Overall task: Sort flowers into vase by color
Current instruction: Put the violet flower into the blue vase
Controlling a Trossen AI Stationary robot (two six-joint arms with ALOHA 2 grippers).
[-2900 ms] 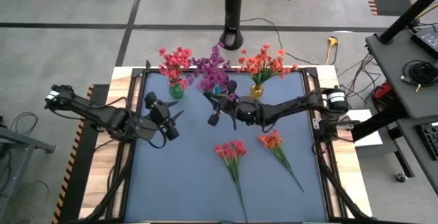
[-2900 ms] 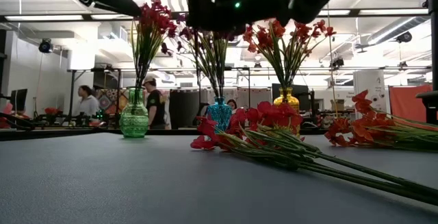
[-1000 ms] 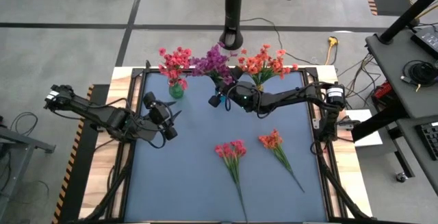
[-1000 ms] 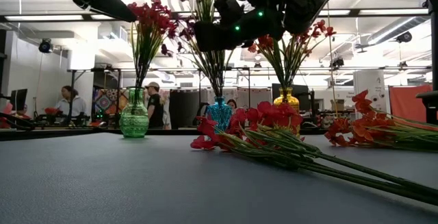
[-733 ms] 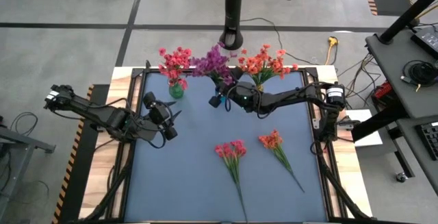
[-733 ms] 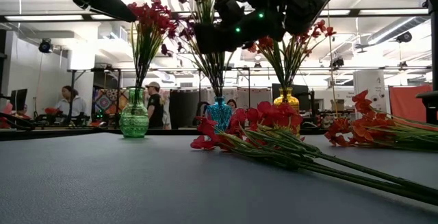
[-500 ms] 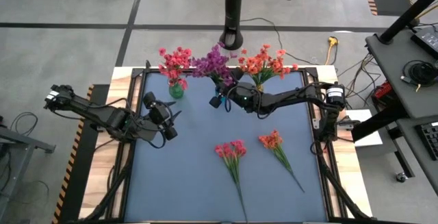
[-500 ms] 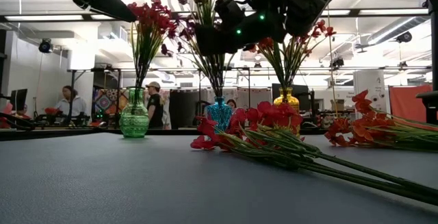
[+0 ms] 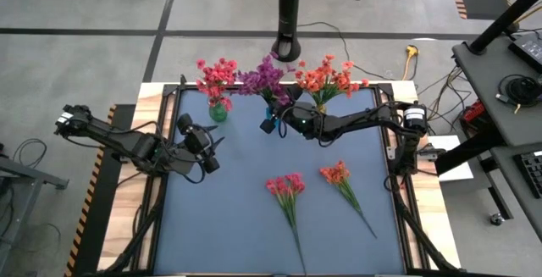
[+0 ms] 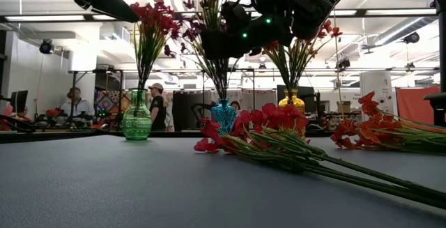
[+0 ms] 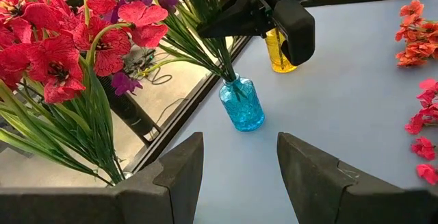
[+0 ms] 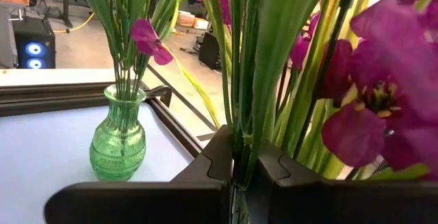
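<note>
The left tool (image 9: 212, 152) hovers over the desk's (image 9: 246, 218) left side, fingers spread, holding nothing. At the rear edge stand a green vase (image 9: 218, 112) of pink-red flowers (image 9: 217, 73), a blue vase (image 10: 224, 116) of purple flowers (image 9: 262, 77), and a yellow vase (image 10: 292, 102) of orange-red flowers (image 9: 329, 76). The right tool (image 9: 273, 123) sits above the blue vase, fingers pinching the purple stems (image 12: 236, 80). A pink-red sprig (image 9: 286, 185) and an orange-red sprig (image 9: 336, 174) lie flat on the desk's right half. People (image 10: 159, 106) stand in the room behind.
</note>
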